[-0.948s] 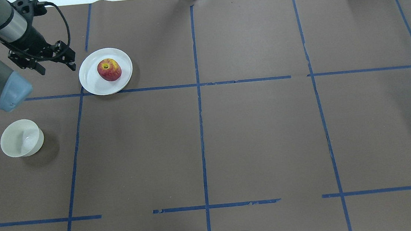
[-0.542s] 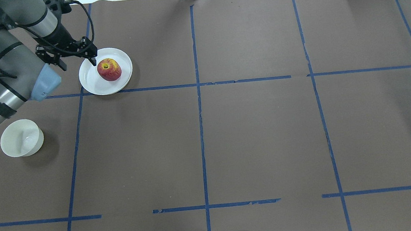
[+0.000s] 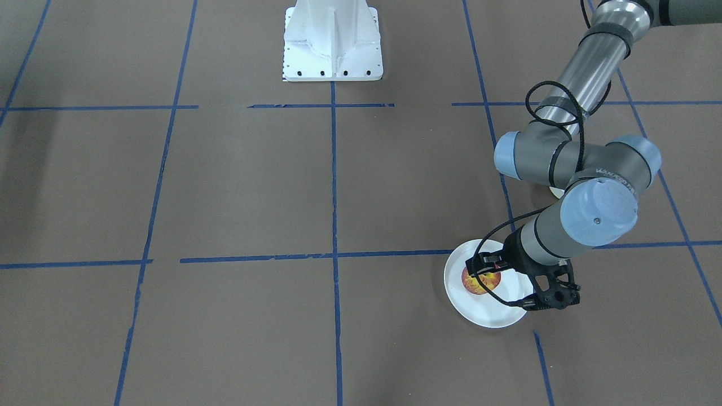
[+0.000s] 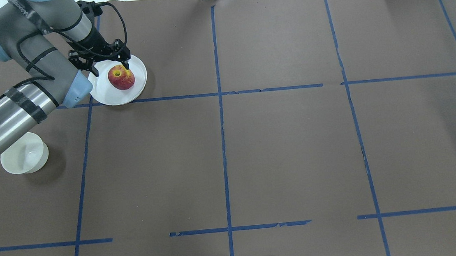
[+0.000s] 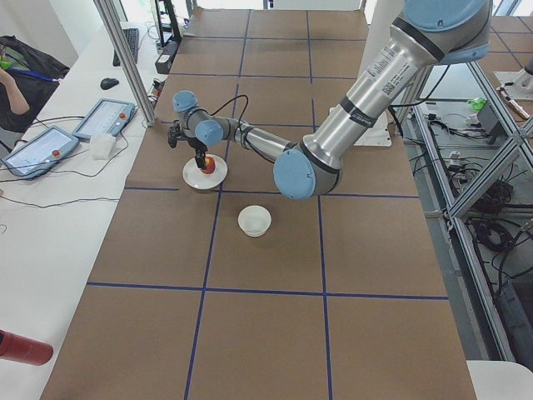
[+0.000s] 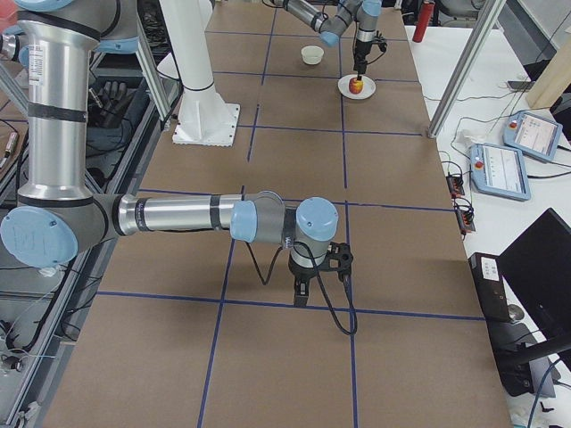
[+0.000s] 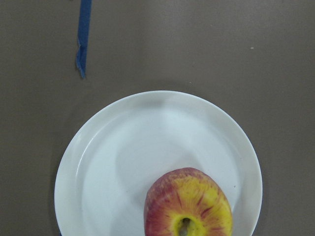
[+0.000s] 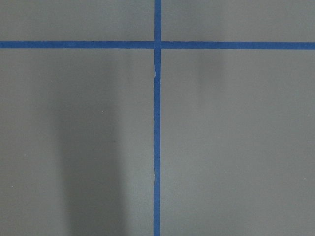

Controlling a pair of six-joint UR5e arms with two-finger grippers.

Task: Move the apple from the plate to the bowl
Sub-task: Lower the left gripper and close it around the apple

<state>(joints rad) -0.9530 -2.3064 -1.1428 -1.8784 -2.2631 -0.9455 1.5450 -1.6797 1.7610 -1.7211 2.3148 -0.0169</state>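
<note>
The red and yellow apple point(image 4: 121, 78) lies on the white plate point(image 4: 138, 89) at the table's far left. It also shows in the front view point(image 3: 479, 281) and in the left wrist view point(image 7: 189, 206) on the plate point(image 7: 98, 147). My left gripper point(image 4: 109, 67) hangs open above the plate, its fingers spread over the apple's far side and apart from it. The small white bowl point(image 4: 24, 156) stands empty nearer my base, partly under the left forearm. My right gripper point(image 6: 319, 276) hovers over bare table far away; it is open.
Brown paper with blue tape lines point(image 4: 223, 145) covers the table. The white robot base point(image 3: 333, 45) stands at the middle of the near edge. Tablets point(image 5: 104, 117) and cables lie on the white bench beyond the plate.
My left arm has swung right, from beside the plate to over the apple. The gripper stays open. The apple, plate and bowl have not moved.
</note>
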